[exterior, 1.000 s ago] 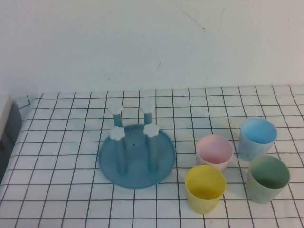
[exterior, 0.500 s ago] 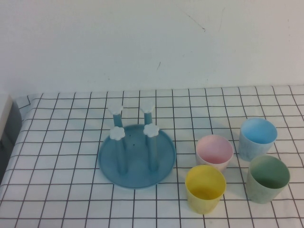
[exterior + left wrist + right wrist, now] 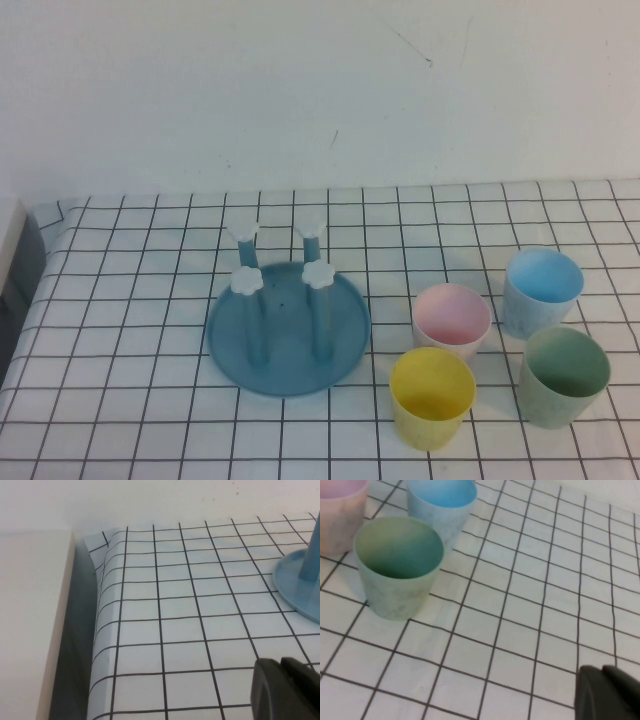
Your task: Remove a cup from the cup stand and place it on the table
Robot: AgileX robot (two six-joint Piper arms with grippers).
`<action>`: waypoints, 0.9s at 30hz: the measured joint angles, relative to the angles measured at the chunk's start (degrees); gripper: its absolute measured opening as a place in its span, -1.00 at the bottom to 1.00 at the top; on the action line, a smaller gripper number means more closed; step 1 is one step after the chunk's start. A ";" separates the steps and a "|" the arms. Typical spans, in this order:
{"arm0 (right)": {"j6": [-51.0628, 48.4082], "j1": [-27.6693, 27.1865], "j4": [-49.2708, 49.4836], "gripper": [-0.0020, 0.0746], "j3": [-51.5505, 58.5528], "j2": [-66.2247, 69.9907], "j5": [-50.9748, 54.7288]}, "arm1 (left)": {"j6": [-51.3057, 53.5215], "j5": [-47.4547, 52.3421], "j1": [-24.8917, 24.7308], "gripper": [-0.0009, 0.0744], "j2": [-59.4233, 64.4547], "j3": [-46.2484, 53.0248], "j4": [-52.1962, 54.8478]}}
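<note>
The yellow cup (image 3: 432, 396) stands upright on the grid-cloth table (image 3: 130, 420), to the right of the cup stand (image 3: 288, 330). The stand's four pegs carry no cups. Neither arm shows in the high view. My left gripper (image 3: 281, 664) is shut and empty, low over the cloth to the left of the stand's base (image 3: 299, 587). My right gripper (image 3: 601, 672) is shut and empty over bare cloth, to the right of the green cup (image 3: 397, 567). The yellow cup is out of both wrist views.
A pink cup (image 3: 451, 318), a blue cup (image 3: 542, 290) and a green cup (image 3: 565, 375) stand upright close around the yellow one. A beige block (image 3: 30, 620) lies beyond the table's left edge. A white wall runs along the back.
</note>
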 joint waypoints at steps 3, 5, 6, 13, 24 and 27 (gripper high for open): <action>-5.81 -8.26 4.75 -0.95 3.93 -2.38 -3.88 | 0.00 0.00 0.00 -0.98 0.00 0.00 0.00; -8.62 -12.55 7.50 -0.95 6.44 -4.57 -5.98 | 0.00 0.00 0.00 -0.98 0.00 0.00 0.00; -10.36 -14.65 8.96 -0.95 7.84 -5.84 -7.46 | 0.00 0.00 0.00 -0.98 0.00 0.00 0.00; -20.88 -23.69 19.77 -0.95 16.84 -15.66 -17.31 | 0.00 0.00 0.00 -0.98 0.00 0.00 0.00; -18.10 -24.71 21.99 -0.95 18.84 -17.16 -16.88 | 0.31 0.09 0.00 -0.98 -0.02 0.00 0.00; -16.07 -24.71 21.99 -0.95 18.84 -17.16 -16.88 | 0.31 0.09 0.00 -0.98 -0.02 0.00 0.00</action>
